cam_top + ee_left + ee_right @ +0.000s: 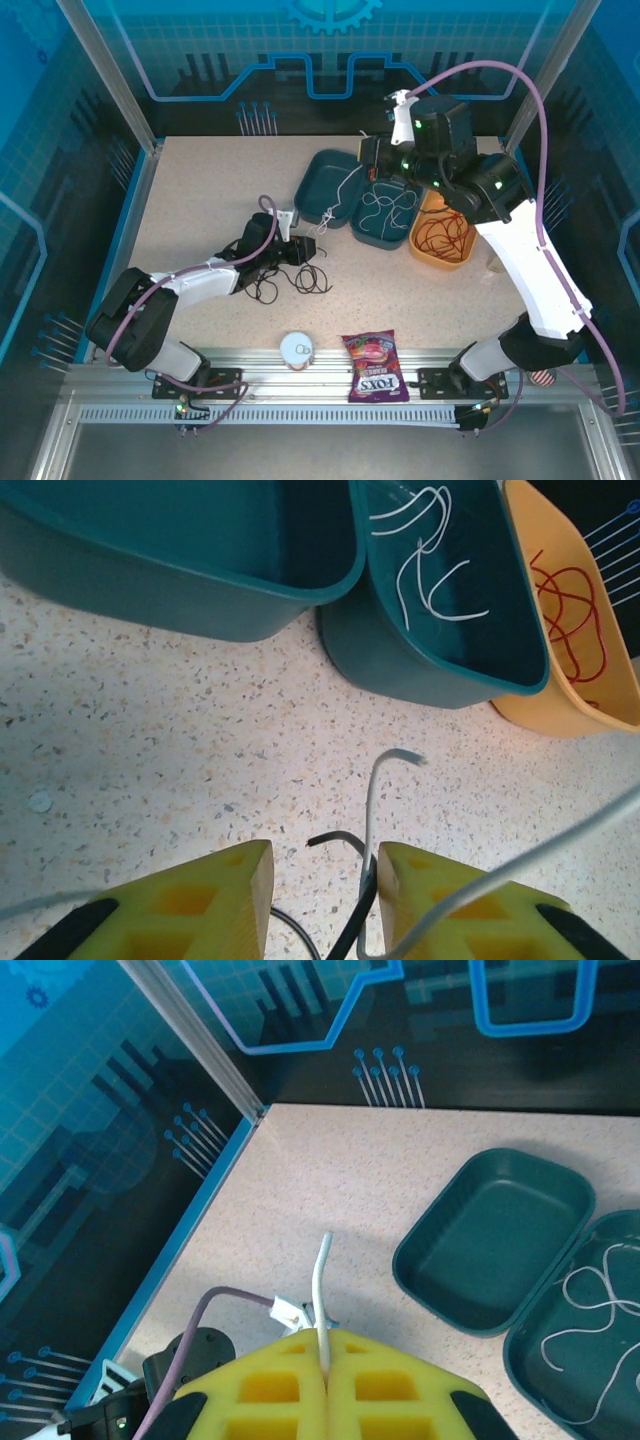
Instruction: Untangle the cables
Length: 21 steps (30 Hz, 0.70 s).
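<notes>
A black cable (pixel 300 280) lies coiled on the table in front of my left gripper (pixel 308 250). In the left wrist view, my left gripper (pixel 322 865) stands open with a gap between its yellow fingers. The black cable (pixel 340 838) and a white cable (pixel 372 800) pass through that gap, close to the right finger. My right gripper (pixel 372 165) is raised over the trays, shut on the white cable (pixel 345 190), which slants down toward the left gripper. Its short end (pixel 322 1270) sticks out of the shut right gripper (pixel 327 1335). A red cable (pixel 445 235) lies in the orange tray.
An empty teal tray (pixel 318 170) sits beside a second teal tray (pixel 385 243) holding loose white wire (pixel 388 208). The orange tray (pixel 440 260) is to their right. A round white lid (pixel 297 348) and a candy bag (pixel 375 368) lie at the near edge.
</notes>
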{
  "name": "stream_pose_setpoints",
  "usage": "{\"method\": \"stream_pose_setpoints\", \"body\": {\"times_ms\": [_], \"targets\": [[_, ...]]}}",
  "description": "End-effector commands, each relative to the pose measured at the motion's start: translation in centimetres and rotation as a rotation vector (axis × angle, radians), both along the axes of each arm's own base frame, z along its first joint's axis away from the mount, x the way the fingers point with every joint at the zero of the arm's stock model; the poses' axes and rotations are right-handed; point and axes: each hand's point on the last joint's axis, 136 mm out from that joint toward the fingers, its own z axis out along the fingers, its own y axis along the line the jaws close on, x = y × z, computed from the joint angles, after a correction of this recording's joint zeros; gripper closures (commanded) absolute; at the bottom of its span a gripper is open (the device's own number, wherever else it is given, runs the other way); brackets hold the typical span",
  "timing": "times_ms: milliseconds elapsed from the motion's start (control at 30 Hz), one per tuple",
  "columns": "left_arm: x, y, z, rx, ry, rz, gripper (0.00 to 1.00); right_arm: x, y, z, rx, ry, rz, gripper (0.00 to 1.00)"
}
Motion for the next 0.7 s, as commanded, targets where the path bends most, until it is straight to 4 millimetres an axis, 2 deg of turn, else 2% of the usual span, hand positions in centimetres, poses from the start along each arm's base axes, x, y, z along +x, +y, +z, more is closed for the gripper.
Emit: {"method": "stream_pose_setpoints", "body": {"times_ms": [0, 200, 267, 300, 500, 600, 667], "targets": [[-0.8, 0.4, -1.3, 0.017, 0.050, 0.003, 0.54, -0.9, -1.2, 1.0, -0.045, -0.035, -0.016, 1.00], [-2.2, 0.1, 2.0, -0.024, -0.008, -0.055, 0.28, -0.6, -0.9, -0.4, -0.058, -0.004, -0.015, 1.00], [-2.7, 0.2, 3.7, -0.026, -0.058, -0.083, 0.03, -0.3, -0.7, -0.8, -0.066, 0.005, -0.017, 1.00], [-3.2, 0.2, 4.8, -0.032, -0.090, -0.103, 0.01, -0.2, -0.7, -1.1, -0.069, 0.011, -0.019, 1.00], [-5.7, 0.7, 11.4, -0.052, -0.291, -0.192, 0.01, 0.3, -0.1, -2.0, -0.073, 0.038, -0.016, 1.00], [-6.8, 0.6, 13.8, -0.059, -0.359, -0.233, 0.11, 0.5, 0.3, -2.2, -0.067, 0.048, -0.014, 1.00], [-7.5, 0.0, 14.7, -0.037, -0.397, -0.262, 0.14, 0.6, 0.5, -2.3, -0.062, 0.055, -0.011, 1.00]]}}
